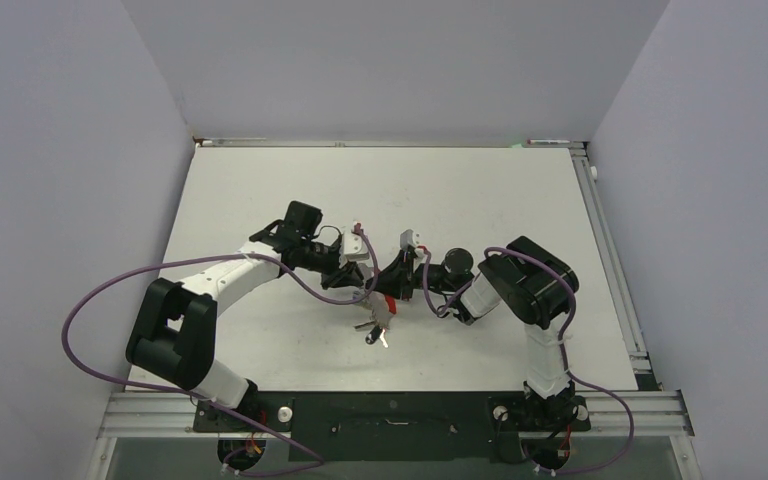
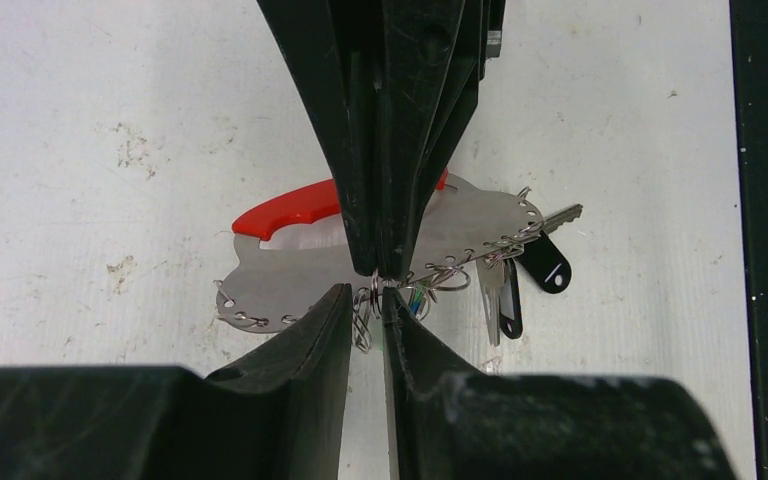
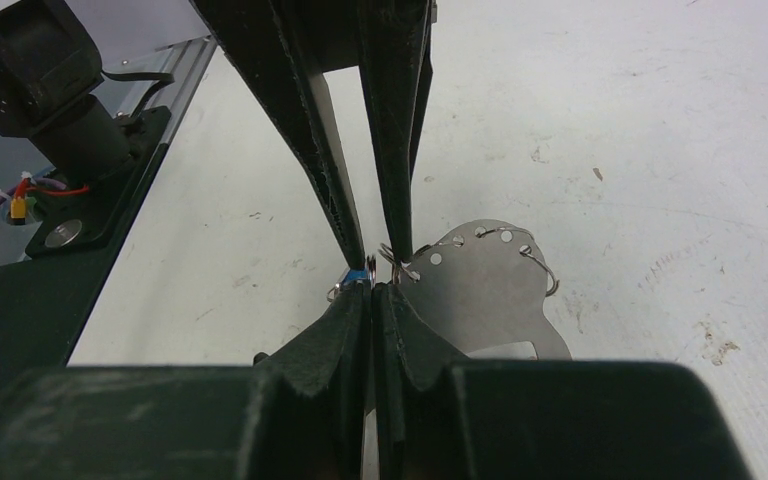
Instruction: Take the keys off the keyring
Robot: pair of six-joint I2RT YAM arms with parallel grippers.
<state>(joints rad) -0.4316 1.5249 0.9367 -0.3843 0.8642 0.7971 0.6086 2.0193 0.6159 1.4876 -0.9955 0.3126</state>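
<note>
While left fingers (image 2: 310,340) and right fingers (image 3: 340,340) pinch the keyring (image 2: 480,230), its middle is hidden.

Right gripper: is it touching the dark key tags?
Apart. Left wrist view: right gripper at the middle of the keyring; dark key tags hang off its end, bare metal between.

A white bench (image 1: 460,190) is carrying faint scuffs (image 2: 125,150) and brownish specks. Pale walls (image 1: 390,60) are enclosing it, and a rail (image 1: 610,260), possibly aluminium, is running along its right edge.
</note>
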